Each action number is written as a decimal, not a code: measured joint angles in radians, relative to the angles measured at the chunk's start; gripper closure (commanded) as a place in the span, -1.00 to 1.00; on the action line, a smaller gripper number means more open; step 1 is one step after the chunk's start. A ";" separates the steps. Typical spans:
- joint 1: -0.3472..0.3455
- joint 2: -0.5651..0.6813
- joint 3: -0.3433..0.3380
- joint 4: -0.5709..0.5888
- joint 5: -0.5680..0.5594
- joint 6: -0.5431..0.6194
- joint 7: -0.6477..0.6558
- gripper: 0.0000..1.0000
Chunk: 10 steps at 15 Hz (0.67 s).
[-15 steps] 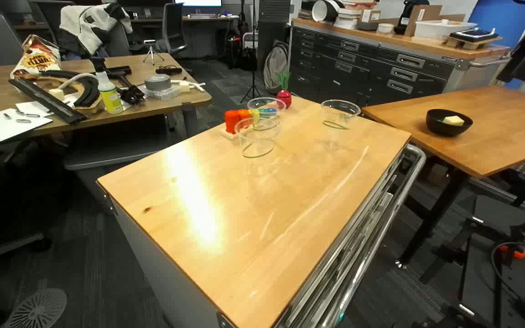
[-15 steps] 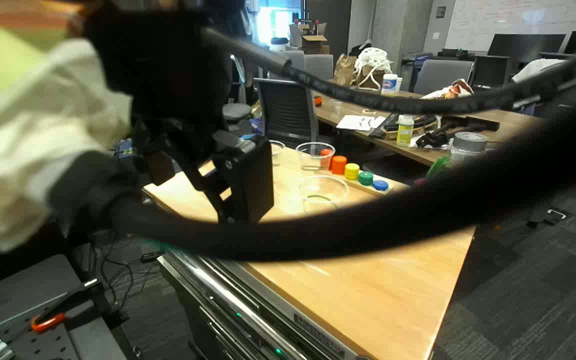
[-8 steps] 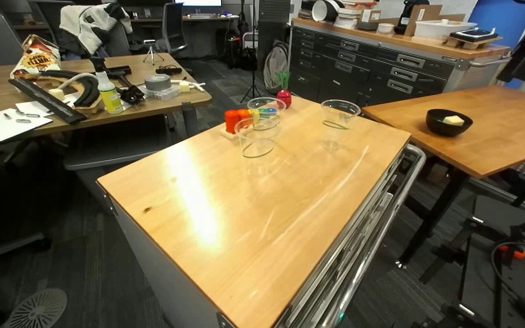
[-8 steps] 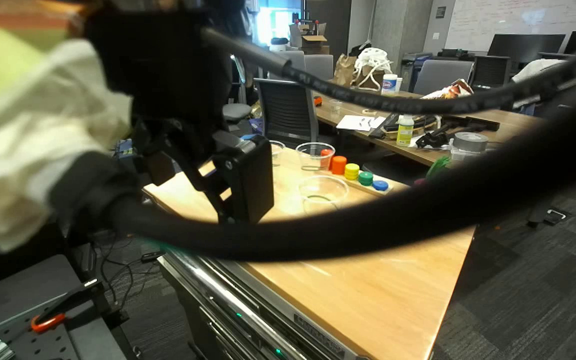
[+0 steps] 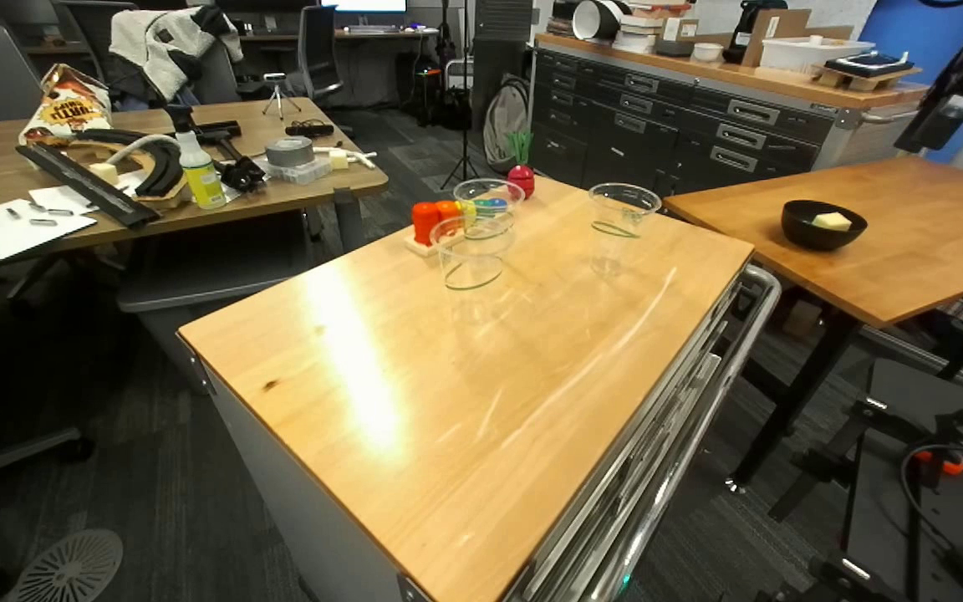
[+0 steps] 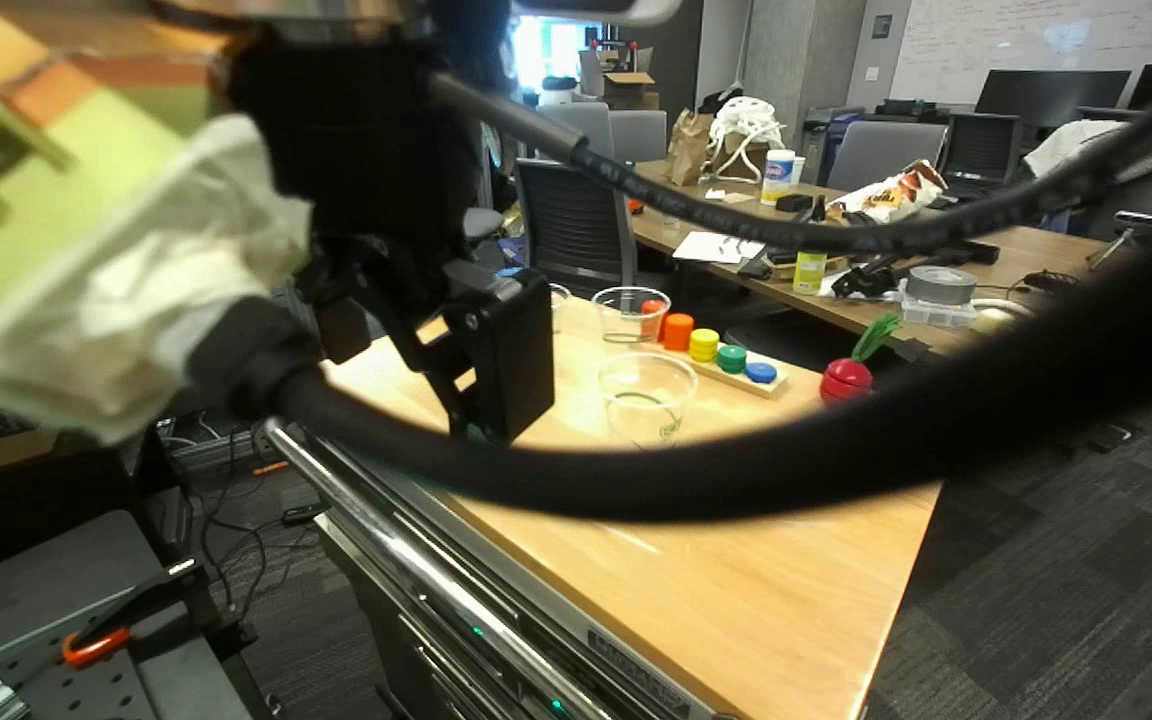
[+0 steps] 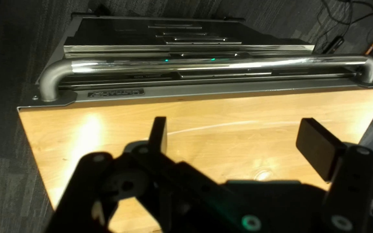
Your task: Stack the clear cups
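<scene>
Three clear cups stand apart and upright on the wooden cart top. In an exterior view they are the near cup (image 5: 471,253), the cup behind it (image 5: 490,199) and the cup at the right (image 5: 624,209). In an exterior view one cup (image 6: 648,395) is partly behind my cable, another cup (image 6: 631,315) stands by the coloured pieces, and a third cup (image 6: 558,305) is mostly hidden by my finger. My gripper (image 7: 236,139) is open and empty above the cart top. A round glint shows between its fingers; I cannot tell whether it is a cup.
A wooden rack with coloured pieces (image 6: 704,345) and a red radish toy (image 6: 846,380) stand by the cups. A metal handle bar (image 7: 219,63) runs along the cart's edge. A black bowl (image 5: 822,226) sits on a neighbouring table (image 5: 933,234).
My arm and gripper have shifted slightly, a little left in an exterior view and a little right in an exterior view. The radish is now more uncovered by the cable. The cups have not moved.
</scene>
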 measured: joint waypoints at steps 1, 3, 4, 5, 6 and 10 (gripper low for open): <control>0.003 0.024 0.019 0.013 0.011 0.018 0.025 -1.00; 0.011 0.093 0.061 0.057 0.024 0.072 0.087 -1.00; 0.015 0.135 0.082 0.087 0.028 0.101 0.119 -1.00; 0.017 0.182 0.103 0.121 0.029 0.126 0.150 -1.00; 0.017 0.233 0.122 0.157 0.029 0.141 0.178 -1.00; 0.017 0.442 0.171 0.300 0.030 0.161 0.259 -1.00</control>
